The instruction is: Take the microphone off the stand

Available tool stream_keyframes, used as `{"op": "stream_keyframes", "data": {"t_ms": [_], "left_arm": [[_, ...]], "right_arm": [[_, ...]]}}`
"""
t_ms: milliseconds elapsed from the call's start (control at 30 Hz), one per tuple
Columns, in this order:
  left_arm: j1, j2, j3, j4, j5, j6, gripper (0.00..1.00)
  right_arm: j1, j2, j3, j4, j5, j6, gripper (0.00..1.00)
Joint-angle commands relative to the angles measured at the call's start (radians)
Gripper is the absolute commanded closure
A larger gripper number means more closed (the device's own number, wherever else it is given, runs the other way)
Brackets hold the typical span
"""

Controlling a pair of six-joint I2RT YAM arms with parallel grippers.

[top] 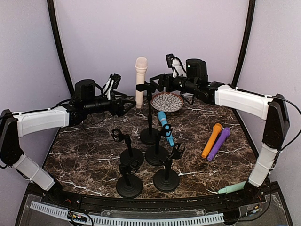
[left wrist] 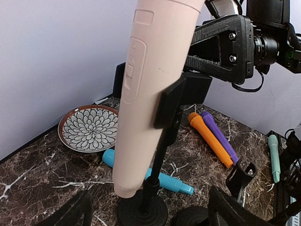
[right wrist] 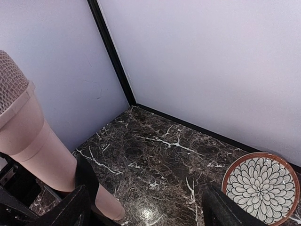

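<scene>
the pink microphone [top: 140, 81] stands upright in the clip of the tall stand [top: 150, 120]. the left gripper [top: 126, 106] hovers just left of the stand, jaws wide and empty. the right gripper [top: 155, 84] is just right of the stand, also wide, holding nothing.
</scene>
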Motion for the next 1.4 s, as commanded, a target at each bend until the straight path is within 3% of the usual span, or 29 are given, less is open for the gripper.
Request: {"op": "stream_keyframes", "data": {"t_ms": [0,533,1367], "left_arm": [[-0.004,-0.043,-0.013,0.006,0.007,0.013,0.13],[-0.003,-0.056,-0.017,0.029,0.013,0.003,0.13],[-0.004,-0.06,-0.032,0.032,0.012,-0.001,0.13]], "right_arm": [[0.006,0.094,-0.074,-0.254,0.033,-0.075,0.18],[0.038,-0.017,0.05,-0.248,-0.023,0.061,0.15],[0.059,-0.001,0.086,-0.203,0.12,0.107,0.09]]}}
